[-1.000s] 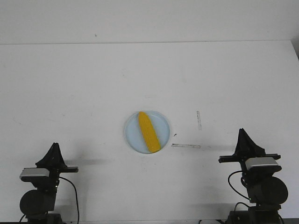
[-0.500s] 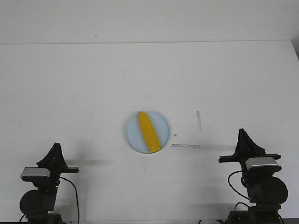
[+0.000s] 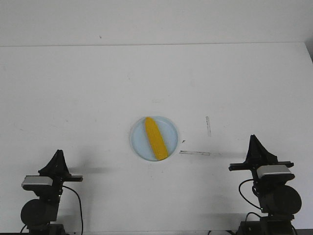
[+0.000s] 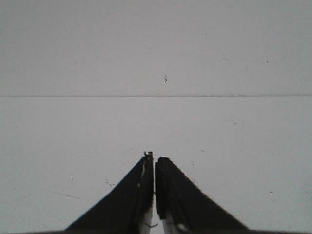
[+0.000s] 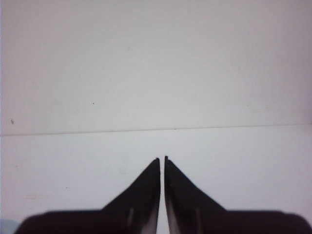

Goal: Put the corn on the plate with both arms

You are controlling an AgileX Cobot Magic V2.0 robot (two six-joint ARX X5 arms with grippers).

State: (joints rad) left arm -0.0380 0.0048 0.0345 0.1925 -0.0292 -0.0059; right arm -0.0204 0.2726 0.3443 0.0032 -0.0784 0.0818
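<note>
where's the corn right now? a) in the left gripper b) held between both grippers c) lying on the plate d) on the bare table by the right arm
c: the corn lies diagonally inside the plate, and both arms are pulled back, holding nothing.

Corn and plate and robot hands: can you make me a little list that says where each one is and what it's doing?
corn: lying on the plate, slanted, nothing holding it
plate: pale blue, in the middle of the table
table: white, with faint marks
left hand: shut, empty, at the near left edge, apart from the plate
right hand: shut, empty, at the near right edge, apart from the plate
</note>
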